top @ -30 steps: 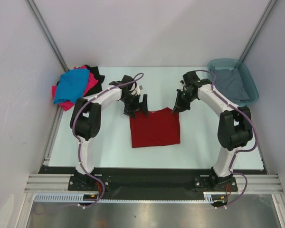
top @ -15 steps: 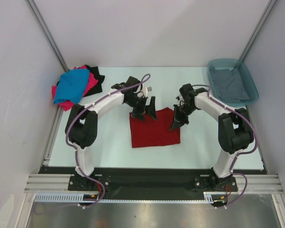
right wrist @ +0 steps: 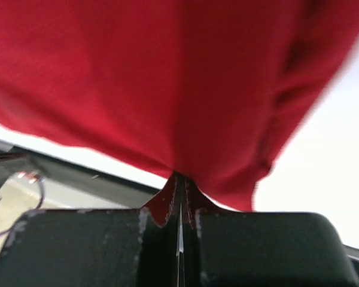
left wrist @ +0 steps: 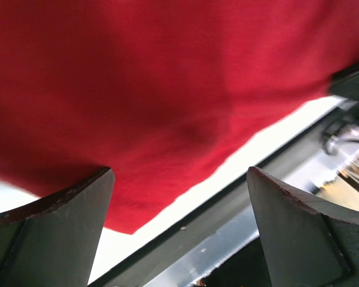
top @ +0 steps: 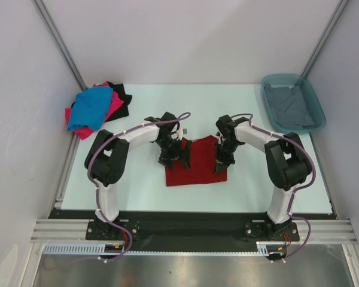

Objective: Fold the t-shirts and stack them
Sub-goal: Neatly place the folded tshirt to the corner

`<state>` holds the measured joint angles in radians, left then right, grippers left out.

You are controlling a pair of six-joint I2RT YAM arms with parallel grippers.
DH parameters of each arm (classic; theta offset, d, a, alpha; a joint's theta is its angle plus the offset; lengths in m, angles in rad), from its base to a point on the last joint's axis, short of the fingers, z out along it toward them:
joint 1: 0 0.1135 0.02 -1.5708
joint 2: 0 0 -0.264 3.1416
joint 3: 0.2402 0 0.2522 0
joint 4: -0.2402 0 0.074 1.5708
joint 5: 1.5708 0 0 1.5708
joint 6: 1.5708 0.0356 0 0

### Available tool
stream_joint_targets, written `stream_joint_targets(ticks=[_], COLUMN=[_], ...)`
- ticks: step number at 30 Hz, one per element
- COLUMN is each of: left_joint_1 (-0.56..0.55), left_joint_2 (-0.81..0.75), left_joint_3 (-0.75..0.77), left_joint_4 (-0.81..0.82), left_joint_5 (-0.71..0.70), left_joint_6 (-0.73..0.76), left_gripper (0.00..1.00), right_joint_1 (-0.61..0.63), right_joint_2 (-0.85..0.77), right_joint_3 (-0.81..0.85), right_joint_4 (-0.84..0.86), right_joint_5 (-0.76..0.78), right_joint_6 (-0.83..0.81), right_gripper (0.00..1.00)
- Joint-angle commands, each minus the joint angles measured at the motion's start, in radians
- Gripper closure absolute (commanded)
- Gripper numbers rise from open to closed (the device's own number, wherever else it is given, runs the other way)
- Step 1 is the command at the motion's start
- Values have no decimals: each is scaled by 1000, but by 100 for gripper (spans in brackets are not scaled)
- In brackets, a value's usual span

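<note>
The red shirt (top: 198,168) lies flat just beneath both sets of fingers. The left gripper (top: 175,160) is spread wide over its left part, and the right gripper (top: 221,162) is pressed together at its right edge. For a tidy fold, I'd say both should take cloth at matching spots and move together.

Dark red shirt (top: 194,162) lying mid-table.
It is lying flat, folded square; blue shirt (top: 91,107), pink shirt (top: 113,106) and black shirt (top: 121,95) are lying heaped far left; grey shirt (top: 292,106) far right.
</note>
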<state>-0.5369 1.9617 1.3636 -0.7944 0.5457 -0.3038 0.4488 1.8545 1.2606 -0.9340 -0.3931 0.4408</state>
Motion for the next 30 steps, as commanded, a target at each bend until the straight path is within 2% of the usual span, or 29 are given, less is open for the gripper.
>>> stream_joint_targets(ticks=[1,12,15,16,19,24,25,26,28,29,30], left_joint_1=[-3,-2,-2,-2,-3,-2,-2,-2,-2,-2,-2], left_joint_2=[-18,-32,-69,-113,-225,-308,-313,-331,-354,-383,-405], left_joint_3=[-18,-9,-8,-9,-8,58,87,95,97,89,78], left_joint_4=[1,-42,-42,-23,18,11,-3,-5,0,4,12], left_joint_5=[-139,-361,-382,-382,-418,-480,-480,-477,-480,-486,-489], left_joint_6=[34,92,97,91,52,-38,-49,-63,-101,-115,-141], left_gripper=[0,0,0,0,0,0,0,0,0,0,0], right_joint_1=[-4,-25,-38,-42,-45,-39,-29,-24,-9,7,17], right_joint_2=[17,32,-37,-104,-228,-316,-330,-336,-348,-350,-351], right_joint_3=[32,77,82,85,108,195,204,224,243,262,269], right_joint_4=[-5,-22,12,30,92,72,73,72,60,54,51], right_joint_5=[175,497,482,437,410,439,450,456,479,488,496], right_joint_6=[-5,9,-5,-10,-5,39,58,64,78,76,75], right_gripper=[100,100,100,100,95,80,73,62,53,38,34])
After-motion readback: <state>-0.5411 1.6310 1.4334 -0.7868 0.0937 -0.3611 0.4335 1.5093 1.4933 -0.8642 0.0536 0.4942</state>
